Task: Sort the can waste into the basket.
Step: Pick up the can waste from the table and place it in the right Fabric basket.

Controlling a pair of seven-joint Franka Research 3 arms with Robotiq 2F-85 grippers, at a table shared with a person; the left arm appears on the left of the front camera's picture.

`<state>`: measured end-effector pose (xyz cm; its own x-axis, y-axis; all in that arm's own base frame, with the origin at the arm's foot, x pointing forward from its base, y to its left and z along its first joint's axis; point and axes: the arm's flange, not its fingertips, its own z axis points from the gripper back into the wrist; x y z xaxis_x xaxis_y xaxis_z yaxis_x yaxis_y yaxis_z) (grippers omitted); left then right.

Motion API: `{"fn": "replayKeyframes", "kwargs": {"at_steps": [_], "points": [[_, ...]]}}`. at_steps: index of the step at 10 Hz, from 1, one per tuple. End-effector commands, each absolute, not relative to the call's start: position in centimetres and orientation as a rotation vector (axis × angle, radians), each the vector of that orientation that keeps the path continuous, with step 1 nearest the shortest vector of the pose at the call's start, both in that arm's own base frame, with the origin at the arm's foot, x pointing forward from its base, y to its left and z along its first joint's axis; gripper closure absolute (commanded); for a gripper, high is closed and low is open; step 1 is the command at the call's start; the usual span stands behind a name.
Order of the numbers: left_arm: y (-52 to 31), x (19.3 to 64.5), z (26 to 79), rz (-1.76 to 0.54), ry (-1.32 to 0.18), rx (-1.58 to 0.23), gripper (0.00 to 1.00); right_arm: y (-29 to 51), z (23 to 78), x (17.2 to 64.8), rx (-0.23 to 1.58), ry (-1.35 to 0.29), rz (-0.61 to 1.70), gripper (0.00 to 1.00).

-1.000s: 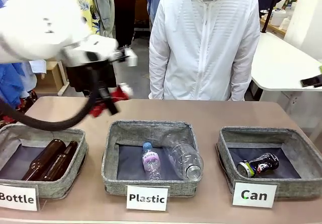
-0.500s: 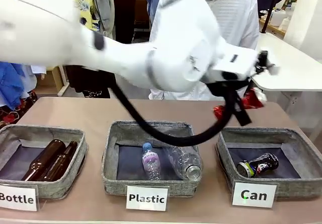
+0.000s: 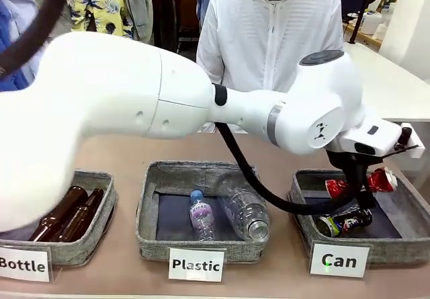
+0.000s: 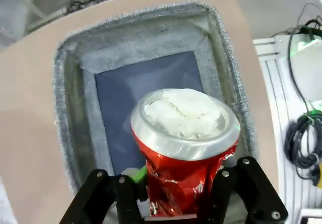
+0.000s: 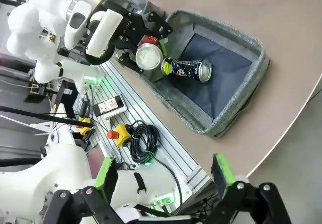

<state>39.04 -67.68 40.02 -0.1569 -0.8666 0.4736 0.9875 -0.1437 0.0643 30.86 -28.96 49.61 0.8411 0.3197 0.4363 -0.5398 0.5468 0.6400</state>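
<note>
Front view: the left gripper [image 3: 363, 193] hangs over the basket [image 3: 306, 218] at the table's right end, the red can [image 3: 381, 179] between its jaws, the black can [image 3: 345, 220] lying below

Left wrist view: jaws flank the red can [image 4: 185, 148]; whether they grip or have parted cannot be told. Dropped, it could strike the basket's [image 4: 70, 128] rim and bounce out

Right wrist view: the right gripper [image 5: 163, 178] is wide open, empty, well clear of the basket [image 5: 236, 103]

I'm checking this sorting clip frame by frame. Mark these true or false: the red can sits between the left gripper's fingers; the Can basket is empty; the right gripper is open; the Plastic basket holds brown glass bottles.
1. The red can sits between the left gripper's fingers: true.
2. The Can basket is empty: false, a black can lies in it.
3. The right gripper is open: true.
4. The Plastic basket holds brown glass bottles: false, it holds clear plastic bottles.
</note>
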Motion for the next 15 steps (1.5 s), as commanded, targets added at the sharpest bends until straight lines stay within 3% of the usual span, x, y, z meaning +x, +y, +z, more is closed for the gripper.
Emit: {"fn": "replayKeyframes", "kwargs": {"at_steps": [1, 2, 3, 5, 6, 8, 11, 15], "points": [[-68.1, 40.7, 42.3, -1.682, -0.415, -0.332, 0.43, -29.1, 50.4, 31.2, 0.865, -0.271, 0.498, 0.00], [-68.0, 40.6, 42.4, -1.666, -0.431, -0.338, 0.41, -29.1, 50.4, 31.2, 0.865, -0.271, 0.498, 0.00], [-67.8, 40.7, 42.5, -1.663, -0.428, -0.345, 0.00, -29.1, 50.4, 31.2, 0.865, -0.271, 0.498, 0.00], [-67.2, 40.7, 42.9, -1.669, -0.446, -0.317, 0.00, -29.1, 50.4, 31.2, 0.865, -0.271, 0.498, 0.00], [-66.6, 40.4, 43.3, -1.664, -0.465, -0.314, 0.16, -29.1, 50.4, 31.2, 0.865, -0.271, 0.498, 0.00], [-64.2, 40.3, 44.4, -1.668, -0.465, -0.339, 0.00, -29.1, 50.4, 31.2, 0.865, -0.271, 0.498, 0.00], [-55.0, 41.0, 48.4, -1.608, -0.413, -0.375, 0.00, -29.1, 49.8, 31.1, 0.857, -0.275, 0.520, 0.00], [-32.2, 42.4, 53.3, -1.269, -0.397, -0.479, 0.00, -11.0, 49.6, 42.8, 1.098, -0.341, 0.683, 0.00]]}}
